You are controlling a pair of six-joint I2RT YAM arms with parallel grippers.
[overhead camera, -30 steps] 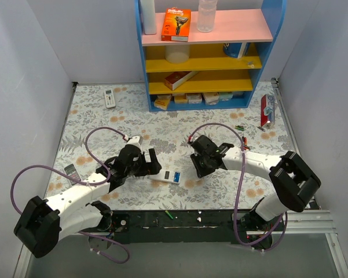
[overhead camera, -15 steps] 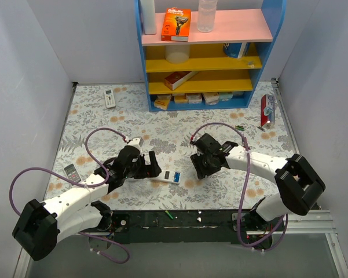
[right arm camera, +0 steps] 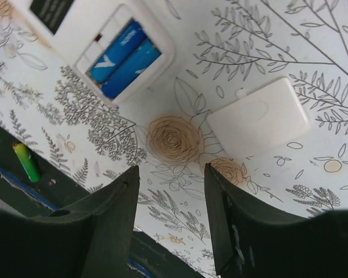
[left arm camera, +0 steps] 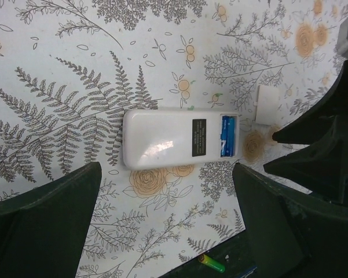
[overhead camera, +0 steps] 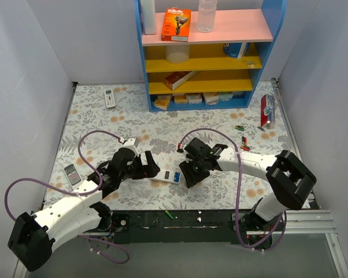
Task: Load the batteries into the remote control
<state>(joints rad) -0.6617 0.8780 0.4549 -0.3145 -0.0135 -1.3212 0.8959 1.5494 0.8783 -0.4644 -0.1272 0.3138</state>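
Floral-print table [overhead camera: 104,124]: remote control [left arm camera: 179,138] back-up between the arms, two blue batteries [right arm camera: 124,58] in its recess, loose cover [right arm camera: 259,120] beside. Left gripper [left arm camera: 165,194] spread wide, empty; right gripper [right arm camera: 171,200] parted, seemingly empty.

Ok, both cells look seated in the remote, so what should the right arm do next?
Probably shift the right gripper over the white battery cover and close on it. Two blue batteries already fill the recess of the remote control, the cover lies loose beside it, and the gripper stands open with nothing between its fingers.
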